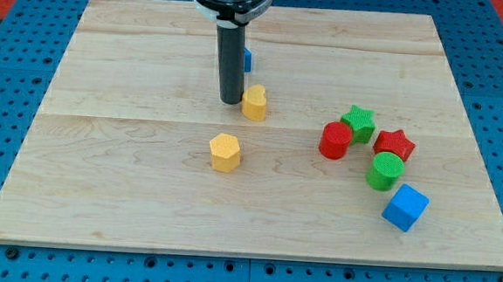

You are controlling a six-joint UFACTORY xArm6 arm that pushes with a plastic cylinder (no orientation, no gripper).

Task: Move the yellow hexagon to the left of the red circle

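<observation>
The yellow hexagon (225,152) lies near the board's middle. The red circle (335,140) lies to its right, at the left of a cluster of blocks. My tip (230,100) stands above the hexagon toward the view's top, just left of a yellow heart-shaped block (254,103) and close to touching it. The tip is apart from the hexagon.
A green star (358,121), a red star (395,144), a green circle (385,171) and a blue cube (405,207) crowd the red circle's right side. A blue block (248,59) is partly hidden behind the rod. The wooden board (99,193) lies on a blue pegboard.
</observation>
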